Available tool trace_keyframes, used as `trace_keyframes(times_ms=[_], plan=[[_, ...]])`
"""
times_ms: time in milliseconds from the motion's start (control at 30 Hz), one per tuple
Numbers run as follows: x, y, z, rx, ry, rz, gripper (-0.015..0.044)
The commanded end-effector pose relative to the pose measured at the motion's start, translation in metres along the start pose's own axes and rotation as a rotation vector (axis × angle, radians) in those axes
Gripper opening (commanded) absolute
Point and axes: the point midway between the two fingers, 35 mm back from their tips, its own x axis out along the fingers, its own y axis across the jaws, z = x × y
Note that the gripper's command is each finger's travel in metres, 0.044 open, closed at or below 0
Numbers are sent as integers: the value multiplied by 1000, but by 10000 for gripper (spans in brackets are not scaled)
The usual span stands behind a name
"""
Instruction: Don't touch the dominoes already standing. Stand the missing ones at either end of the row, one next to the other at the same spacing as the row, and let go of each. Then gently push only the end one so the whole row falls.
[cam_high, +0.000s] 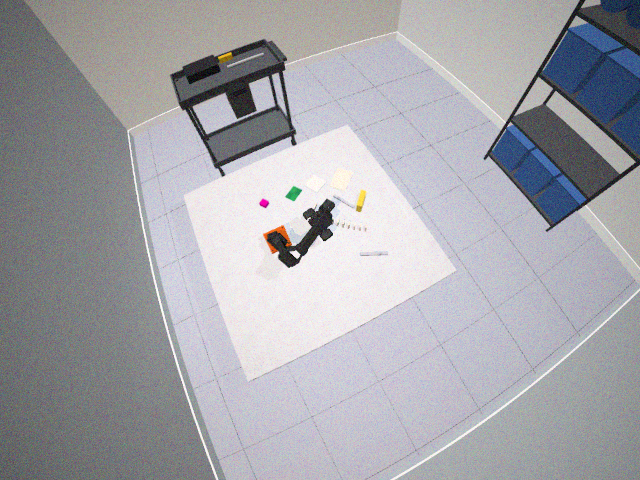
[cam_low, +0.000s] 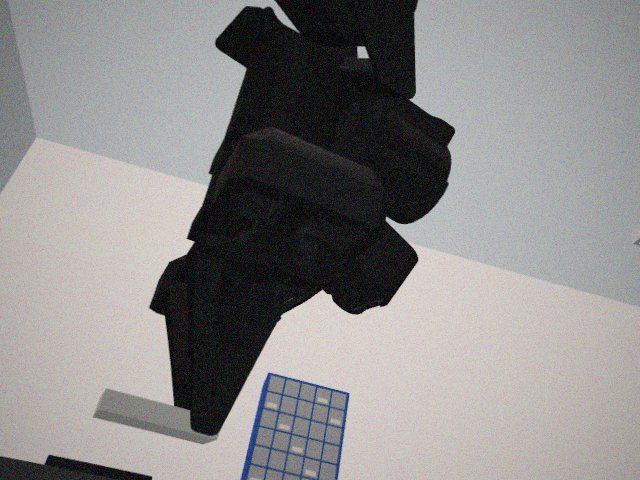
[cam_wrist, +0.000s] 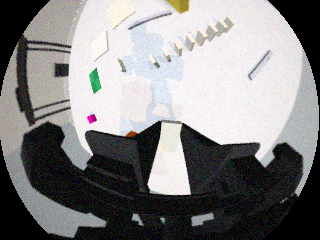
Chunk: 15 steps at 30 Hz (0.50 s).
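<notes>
My gripper is shut on a pale domino. In the exterior view the domino sticks out sideways from the fingertips, long side nearly level. It seems to be above the surface; the height is hard to tell. The row of standing dominoes runs evenly spaced, beyond the gripper in the wrist view. Another pale domino is apart from the row, to its left in the wrist view; its pose is unclear. The arm hides the fingertips in the top view.
A yellow block and a grey stick lie near the row; another stick lies on its other side. A green card, white card, cream card and pink cube lie farther off.
</notes>
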Motion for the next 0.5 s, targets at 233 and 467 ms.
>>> trace_keyframes(times_ms=[233, 467], plan=[[18, 6, -13, 42, -82, 205, 107], [25, 10, -17, 65, -170, 317, 107]])
